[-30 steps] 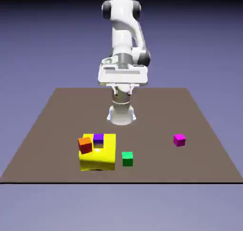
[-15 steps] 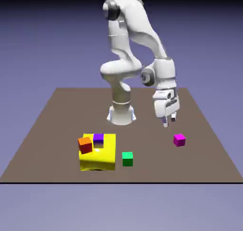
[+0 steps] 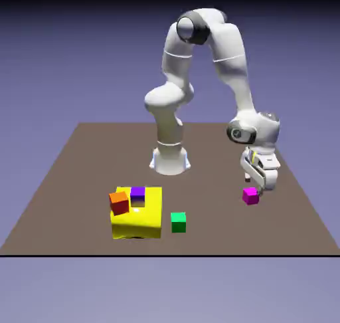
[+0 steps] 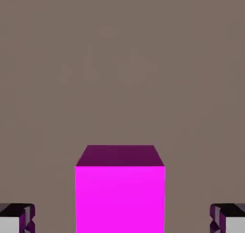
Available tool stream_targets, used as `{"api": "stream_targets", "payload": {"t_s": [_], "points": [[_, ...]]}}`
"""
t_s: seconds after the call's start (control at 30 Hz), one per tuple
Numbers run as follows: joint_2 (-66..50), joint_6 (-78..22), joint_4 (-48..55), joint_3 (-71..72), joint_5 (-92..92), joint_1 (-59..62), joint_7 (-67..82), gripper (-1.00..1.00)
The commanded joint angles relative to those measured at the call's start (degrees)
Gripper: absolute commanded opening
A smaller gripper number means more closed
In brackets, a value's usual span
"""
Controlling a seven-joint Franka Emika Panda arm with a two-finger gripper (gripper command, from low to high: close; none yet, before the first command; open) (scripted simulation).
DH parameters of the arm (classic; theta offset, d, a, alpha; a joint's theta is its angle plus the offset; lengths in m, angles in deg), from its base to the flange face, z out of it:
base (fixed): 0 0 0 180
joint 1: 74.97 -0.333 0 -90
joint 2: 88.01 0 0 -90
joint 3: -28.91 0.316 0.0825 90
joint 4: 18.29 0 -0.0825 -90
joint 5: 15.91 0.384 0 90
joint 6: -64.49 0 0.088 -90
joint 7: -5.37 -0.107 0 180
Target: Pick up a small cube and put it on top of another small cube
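The gripper had swung down to the magenta cube; its fingers stood spread, the cube between them on the table; closing too high risked a slip.

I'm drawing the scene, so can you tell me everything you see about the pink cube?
The pink cube is small, plain and smooth-looking, with sharp, straight edges. One face is bright magenta, another dark purple in shade. It sits flat on the brown table, toward the exterior view's right. The open gripper's fingertips stand on either side of it, with gaps between, so nothing but the table seems to touch it.
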Motion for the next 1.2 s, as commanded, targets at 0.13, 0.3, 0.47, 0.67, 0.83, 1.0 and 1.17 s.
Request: {"api": "stream_targets", "payload": {"t_s": [0.13,0.3,0.47,0.67,0.83,1.0,1.17], "points": [[-0.55,0.46,0.09,-0.15,-0.15,-0.10,-0.13,-1.00],[9.82,-8.25,-1.60,2.74,2.73,1.74,2.30,-1.00],[14.30,-13.83,-0.21,-2.83,2.28,8.06,3.41,-1.00],[22.15,-24.08,2.76,-14.27,1.07,20.52,5.38,-1.00],[28.70,-32.61,5.23,-23.80,0.07,30.90,7.01,-1.00],[27.48,-30.87,4.65,-27.75,1.14,35.05,8.80,-1.00],[21.97,-23.43,2.37,-28.25,3.31,35.38,10.53,1.00]]}}
